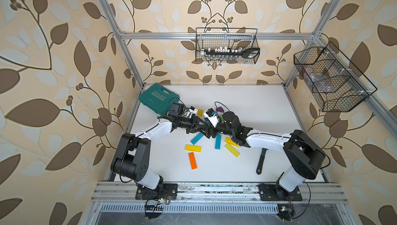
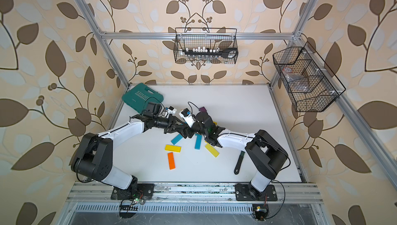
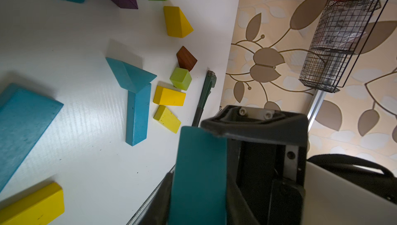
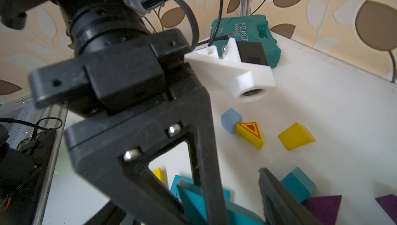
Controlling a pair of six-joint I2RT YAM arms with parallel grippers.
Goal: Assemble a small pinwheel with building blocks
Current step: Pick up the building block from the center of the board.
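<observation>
Meets arm to arm over the middle of the bench (image 1: 247,105), near the centre of the frame in both top views. Grips a dark teal block (image 3: 199,191) tight between the fingers (image 4: 204,148) of the left gripper (image 3: 198,148). Spreads the fingers (image 4: 279,202) of the right gripper (image 1: 211,135) apart, one on each side of that same block; cannot tell if touching it.

Shows more building blocks flat on the bench. Just below the fingers in a top view: a slanted teal bar (image 1: 197,138), an upright teal bar (image 1: 218,141), a flat yellow bar (image 1: 193,147) and a slanted yellow bar (image 1: 232,150). Lowest of all, an orange bar (image 1: 192,160), well apart from the arms. Just above the arms: a purple block (image 1: 219,110) and a small yellow block (image 1: 200,112). Seen from the left wrist: a teal wedge (image 3: 131,74) touching one end of the upright teal bar, with a green cube (image 3: 181,78) just beside a brown block (image 3: 186,58) close by.

Also shows a dark green wrench (image 1: 261,161) at the lower right of the bench, partly under the right arm, and a teal case (image 1: 159,98) at the upper left corner, behind the left arm.
</observation>
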